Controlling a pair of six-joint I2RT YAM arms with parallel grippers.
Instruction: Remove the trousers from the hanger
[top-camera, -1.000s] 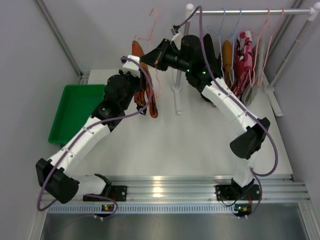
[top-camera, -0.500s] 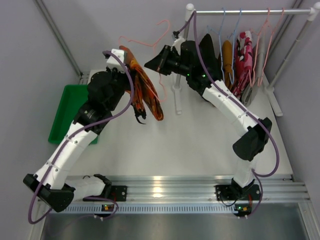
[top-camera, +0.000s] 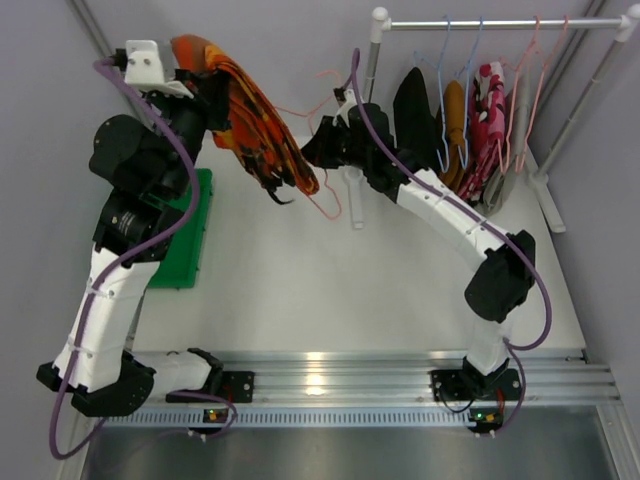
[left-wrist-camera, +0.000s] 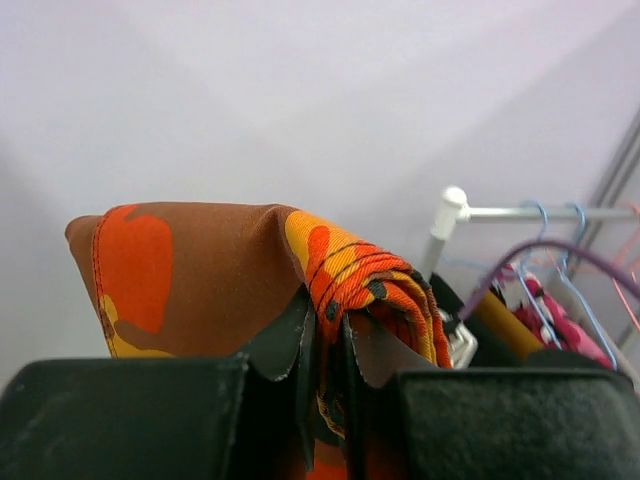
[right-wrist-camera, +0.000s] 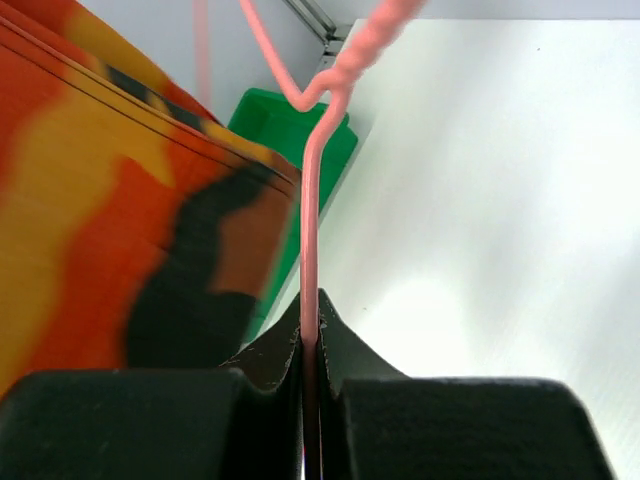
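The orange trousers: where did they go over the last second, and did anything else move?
The left gripper, clamped on the orange trousers throughout, swung up and to the left, dragging them away from the pink hanger. The right gripper kept its pinch on the hanger and moved down, tilting. Whether the trousers are fully free is unclear. The other trousers on the rail and the green tray stayed put.
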